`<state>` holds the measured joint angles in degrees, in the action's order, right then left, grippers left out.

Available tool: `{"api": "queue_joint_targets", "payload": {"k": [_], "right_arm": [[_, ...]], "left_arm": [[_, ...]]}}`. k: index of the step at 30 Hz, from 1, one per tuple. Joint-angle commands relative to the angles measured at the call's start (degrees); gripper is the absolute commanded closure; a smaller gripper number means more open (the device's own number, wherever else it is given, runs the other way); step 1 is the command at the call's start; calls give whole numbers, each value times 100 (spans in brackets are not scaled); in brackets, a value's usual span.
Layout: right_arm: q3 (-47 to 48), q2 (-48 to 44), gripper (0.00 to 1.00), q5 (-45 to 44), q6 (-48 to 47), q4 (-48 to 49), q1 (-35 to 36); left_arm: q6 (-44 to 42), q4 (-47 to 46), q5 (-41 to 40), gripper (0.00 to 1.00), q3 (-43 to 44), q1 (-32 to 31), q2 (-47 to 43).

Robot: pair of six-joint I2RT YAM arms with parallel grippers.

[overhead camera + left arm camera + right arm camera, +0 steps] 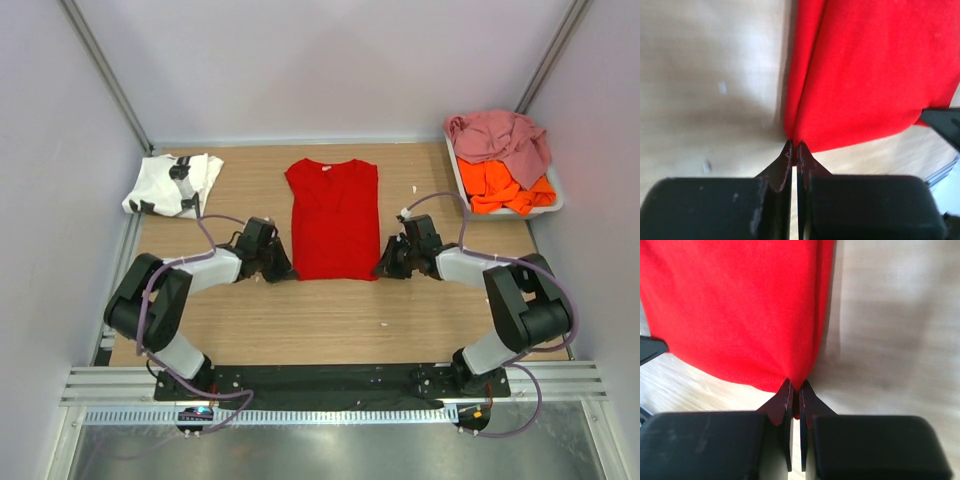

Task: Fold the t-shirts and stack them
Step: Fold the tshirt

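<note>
The left gripper (794, 146) is pinching the near left hem corner of the red t-shirt (333, 215) with its jaws pressed together, and the right gripper (794, 384) is pinching the near right corner the same way, while the shirt is lying flat in the middle of the wooden table (330, 320), collar pointing away from the arms. Each grip is sitting on only the very tip of a corner, so the thin cloth is probably risking a slip once it is being lifted. The wrist views are not showing whether each pinch is taking every layer or only the top one, and a partial hold would be letting the hem sag and the fold run crooked. Uneven lifting between the two arms would be skewing the far edge. Room is looking generous: bare wood is lying on both sides of the shirt, the folded white t-shirt (172, 185) is resting well apart at the far left, and the pink t-shirt (500, 138) and orange t-shirt (505, 185) are heaping in the pale tray (453, 162) at the far right, so a fold toward the collar is meeting nothing, though the back wall (320, 70) is standing near the neckline
</note>
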<state>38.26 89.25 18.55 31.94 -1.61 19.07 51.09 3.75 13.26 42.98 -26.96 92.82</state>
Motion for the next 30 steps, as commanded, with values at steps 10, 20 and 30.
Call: {"api": "queue_joint_targets", "payload": {"k": [10,20,30], "right_arm": [[-1004,-2981,99,43,127,-2080,184],[-23,-3978,99,-351,278,-3267,264],[1570,-2318,99,-958,-259,-3083,255]], "left_arm": [[779,1232,-885,100,-1195,-1653,-2589],[675,3148,-1799,100,-163,-2007,-3789],[-371,3659,-1730,100,1589,-908,-2497]]}}
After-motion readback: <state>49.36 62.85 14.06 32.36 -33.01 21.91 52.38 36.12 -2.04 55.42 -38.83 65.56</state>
